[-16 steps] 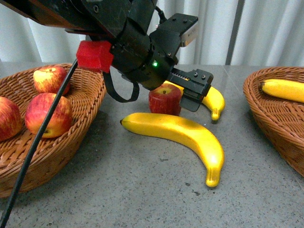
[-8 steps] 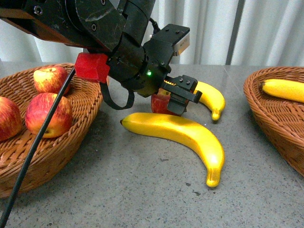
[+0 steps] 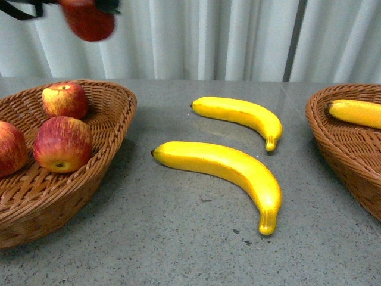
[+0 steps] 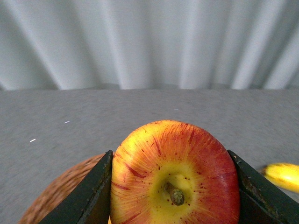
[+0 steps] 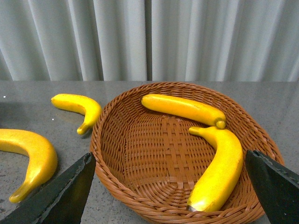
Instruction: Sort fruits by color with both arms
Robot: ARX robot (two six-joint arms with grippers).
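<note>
The left tool [image 4: 174, 196], clamped on a red apple [image 4: 175, 163] high above the apple basket [image 3: 116, 110] at the left edge of the desk [image 3: 190, 244], should lower onto bare wicker before letting go; the right tool [image 5: 170, 189] hangs jaws apart and empty over the right-edge banana basket [image 5: 100, 149].

**What the grey table [image 3: 178, 238] carries**

The tabletop is a grey, speckled, matte surface with a few small dark flecks near the front. A woven left basket [image 3: 116, 110] sits at one side and a woven right basket [image 3: 318, 128] at the other, well apart. Between them two yellow bananas lie flat on the bare surface. The near banana [image 3: 226, 170] curves down to a tip at the front. The far banana [image 3: 241, 114] lies behind it, not touching it. Neither banana touches a basket.
</note>
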